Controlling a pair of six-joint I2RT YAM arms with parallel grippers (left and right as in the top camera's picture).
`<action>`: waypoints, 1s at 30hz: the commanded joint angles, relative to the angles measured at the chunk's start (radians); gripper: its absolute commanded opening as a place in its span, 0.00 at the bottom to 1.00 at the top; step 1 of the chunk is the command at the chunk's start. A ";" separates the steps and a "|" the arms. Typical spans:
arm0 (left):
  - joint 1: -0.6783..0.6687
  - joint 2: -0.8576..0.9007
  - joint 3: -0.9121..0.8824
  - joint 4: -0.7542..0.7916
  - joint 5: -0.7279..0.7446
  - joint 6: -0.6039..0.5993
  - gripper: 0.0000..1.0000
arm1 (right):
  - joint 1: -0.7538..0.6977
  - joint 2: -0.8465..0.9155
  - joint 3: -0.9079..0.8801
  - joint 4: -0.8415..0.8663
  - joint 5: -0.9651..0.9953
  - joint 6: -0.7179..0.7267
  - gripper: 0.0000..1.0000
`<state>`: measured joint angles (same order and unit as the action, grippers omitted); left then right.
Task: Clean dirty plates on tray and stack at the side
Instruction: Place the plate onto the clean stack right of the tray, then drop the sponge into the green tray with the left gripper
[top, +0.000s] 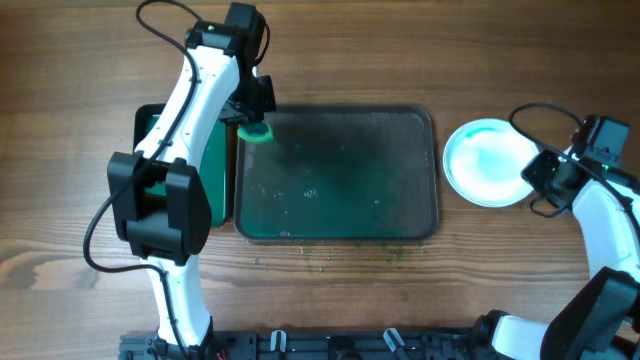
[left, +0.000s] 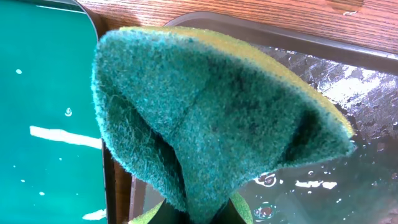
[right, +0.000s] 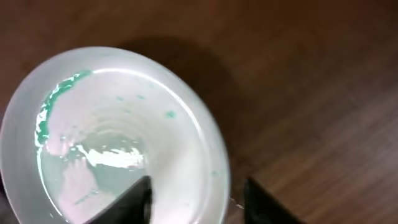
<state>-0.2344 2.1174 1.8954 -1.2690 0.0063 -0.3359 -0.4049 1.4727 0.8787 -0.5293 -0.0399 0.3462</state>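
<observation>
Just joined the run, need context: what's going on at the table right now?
Left gripper is shut on a folded green sponge, held over the upper-left corner (overhead view) of the big dark tray. The tray is wet and has no plates on it. A white plate sits on the table right of the tray, with teal smears on its face. Whether more plates lie under it can't be told. Right gripper is open at that plate's rim, one finger over the plate and one outside it.

Plate (top: 487, 162) right of the tray (top: 436, 170), smaller tray (top: 218, 180) left, sponge (top: 256, 131) over tray's far-left corner.
</observation>
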 joint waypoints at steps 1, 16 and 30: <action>0.008 -0.021 0.016 -0.043 -0.008 -0.009 0.04 | 0.047 0.002 0.040 -0.008 -0.116 -0.031 0.55; 0.279 -0.138 -0.196 -0.090 -0.052 0.203 0.04 | 0.370 -0.014 0.234 -0.201 -0.145 -0.111 0.63; 0.350 -0.139 -0.414 0.151 -0.051 0.229 0.43 | 0.382 -0.014 0.234 -0.232 -0.146 -0.138 0.65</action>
<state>0.1131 1.9842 1.4631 -1.1027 -0.0364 -0.1165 -0.0269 1.4712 1.0969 -0.7601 -0.1761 0.2287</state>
